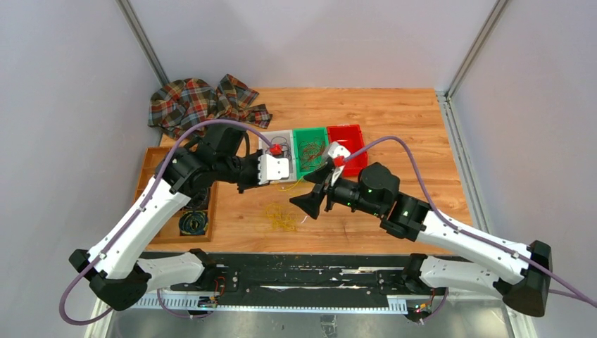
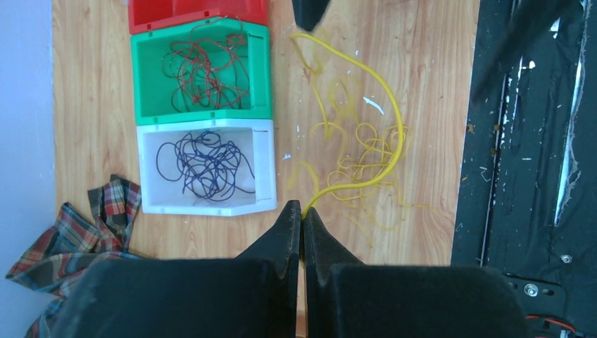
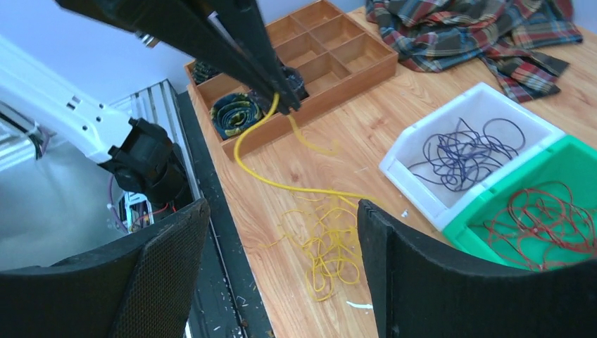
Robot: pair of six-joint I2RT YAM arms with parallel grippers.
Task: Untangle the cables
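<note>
A loose pile of yellow cables lies on the wooden table, also in the left wrist view and the right wrist view. My left gripper is shut on one thicker yellow strand, lifted and arcing down to the pile; it shows too in the right wrist view. Purple cables lie in the white bin. Red-brown cables lie in the green bin. My right gripper is open and empty above the pile, at its right in the top view.
An empty red bin stands right of the green one. A wooden compartment tray with dark coiled cords sits at the left. A plaid cloth lies at the back left. The black rail runs along the near edge.
</note>
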